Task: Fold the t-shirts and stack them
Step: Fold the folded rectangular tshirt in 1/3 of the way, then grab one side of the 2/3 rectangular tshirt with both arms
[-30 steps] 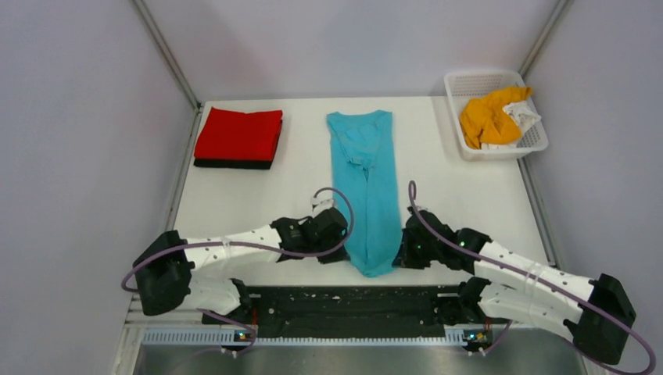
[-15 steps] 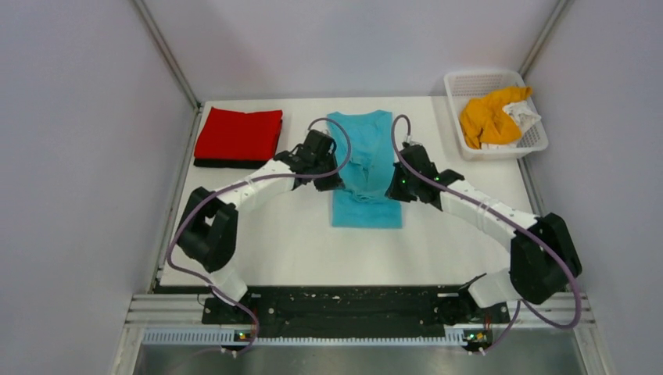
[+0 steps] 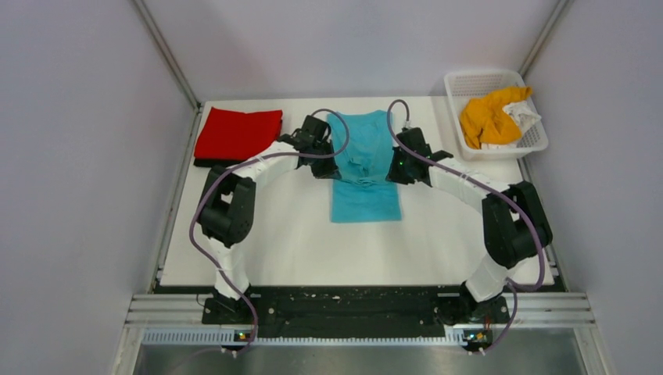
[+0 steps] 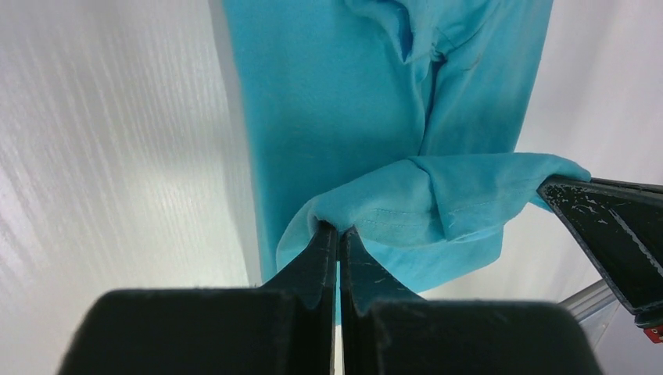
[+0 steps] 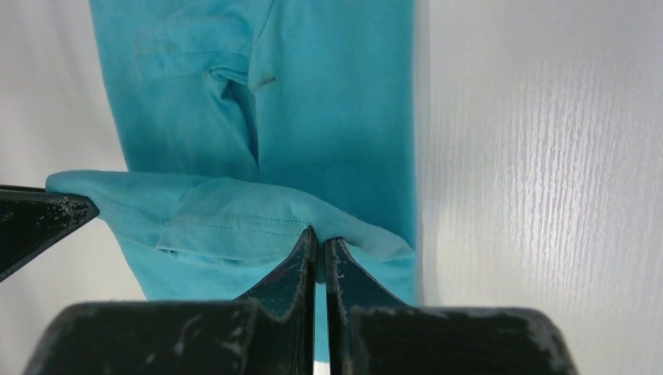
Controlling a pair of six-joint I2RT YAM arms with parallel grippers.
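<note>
The turquoise t-shirt (image 3: 364, 168) lies lengthwise mid-table, its lower part folded up over itself. My left gripper (image 3: 327, 170) is shut on the hem's left corner (image 4: 338, 223). My right gripper (image 3: 397, 170) is shut on the hem's right corner (image 5: 319, 230). Both hold the hem raised above the shirt's upper half (image 4: 336, 86), which also shows in the right wrist view (image 5: 328, 94). A folded red shirt (image 3: 238, 134) lies on a black one (image 3: 205, 163) at the back left. An orange shirt (image 3: 486, 116) and a white one (image 3: 522, 117) lie in the basket.
A white mesh basket (image 3: 469, 81) stands at the back right corner. Metal frame posts run up from the table's back corners. The arms' black base rail (image 3: 344, 306) lies along the near edge.
Both grippers have carried the turquoise shirt's bottom hem from the near edge toward the back, folding the lower part over. The shirt now looks about two thirds as long.
</note>
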